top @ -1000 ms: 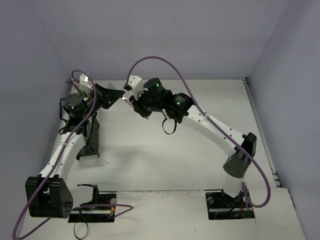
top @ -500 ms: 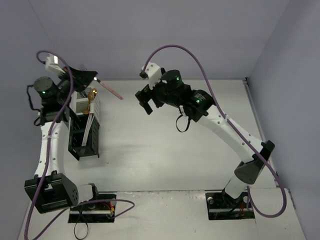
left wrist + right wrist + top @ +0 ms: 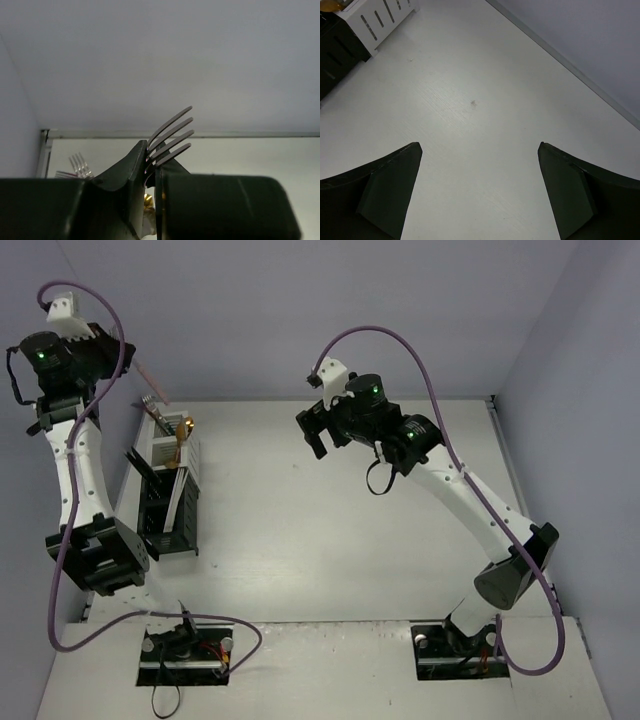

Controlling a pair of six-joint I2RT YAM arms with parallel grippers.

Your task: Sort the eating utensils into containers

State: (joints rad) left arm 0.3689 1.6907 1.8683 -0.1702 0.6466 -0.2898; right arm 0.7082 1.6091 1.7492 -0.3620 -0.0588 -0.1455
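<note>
The left gripper was clamped on a fork, raised high by the left wall, apart from the white caddy. I judged the next move was to lower it into a slot. The right gripper stood wide apart, empty, over the white table. The walls were pale lilac.

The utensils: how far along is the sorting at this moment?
Done: a gold spoon and other pieces stand in the white caddy, more in the black caddy. In hand: the left gripper, raised high, is shut on a fork; the right gripper is open and empty. Left: that fork needs a slot; I see no loose utensil on the table.
</note>
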